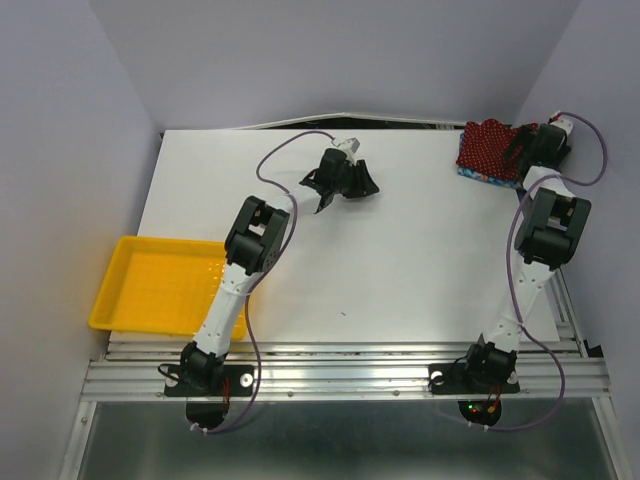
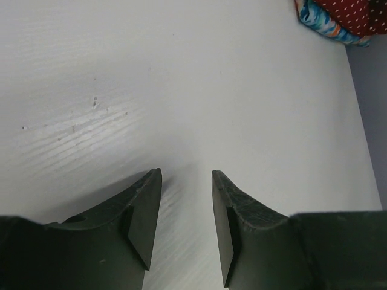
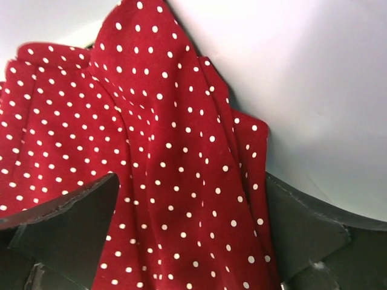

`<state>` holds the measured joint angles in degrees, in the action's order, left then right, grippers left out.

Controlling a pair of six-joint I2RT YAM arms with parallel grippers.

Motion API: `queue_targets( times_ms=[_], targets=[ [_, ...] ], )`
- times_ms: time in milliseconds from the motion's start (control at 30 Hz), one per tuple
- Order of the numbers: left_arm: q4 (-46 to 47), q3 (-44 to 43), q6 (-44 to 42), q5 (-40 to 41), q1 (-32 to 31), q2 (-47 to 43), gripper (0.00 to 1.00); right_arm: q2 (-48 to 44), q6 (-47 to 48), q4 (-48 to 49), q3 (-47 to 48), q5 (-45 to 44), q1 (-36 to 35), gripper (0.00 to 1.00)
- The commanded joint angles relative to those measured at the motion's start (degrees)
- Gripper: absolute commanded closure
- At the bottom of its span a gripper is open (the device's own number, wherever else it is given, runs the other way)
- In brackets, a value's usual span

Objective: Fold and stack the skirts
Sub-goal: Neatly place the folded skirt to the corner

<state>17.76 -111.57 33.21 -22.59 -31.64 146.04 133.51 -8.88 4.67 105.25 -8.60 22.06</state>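
The red skirt [image 1: 488,143] lies on the blue skirt [image 2: 323,23] at the far right corner of the counter [image 1: 400,260]. The right hand [image 3: 190,181] is spread wide over the red cloth, pinching nothing. The left hand [image 2: 186,175] hovers half spread over mid-counter, holding nothing.

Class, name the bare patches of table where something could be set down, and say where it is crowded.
Bare: the table's middle, between the yellow tray, the left fingers and the right arm; also the far left corner behind the tray. Crowded: the far right corner, where the right fingers hover over the red skirt stacked on the blue skirt.
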Motion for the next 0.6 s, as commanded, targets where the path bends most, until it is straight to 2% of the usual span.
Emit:
queue_targets(
  times_ms=[0,233,467,500,567],
  targets=[
    [-4.22,3.54,-6.05,1.31,0.44,-9.17,0.5,-4.3,4.04,0.08,2.33,1.04,0.79,0.0],
    [-3.61,14.09,-13.25,4.65,0.17,-19.46,0.5,-9.93,13.44,1.66,-1.54,3.15,-3.16,0.0],
    [-3.87,20.24,-16.42,6.77,0.09,-25.27,0.5,-9.59,18.28,-2.03,4.61,-2.56,-3.96,0.0],
    [-3.7,20.6,-16.6,6.77,0.09,-25.62,0.5,-9.5,18.99,-2.46,4.96,-2.56,-3.96,0.02],
    [-3.61,20.78,-17.21,6.24,0.0,-26.5,0.5,-8.89,19.78,-3.69,6.01,-1.42,-3.96,0.11]
  ],
)
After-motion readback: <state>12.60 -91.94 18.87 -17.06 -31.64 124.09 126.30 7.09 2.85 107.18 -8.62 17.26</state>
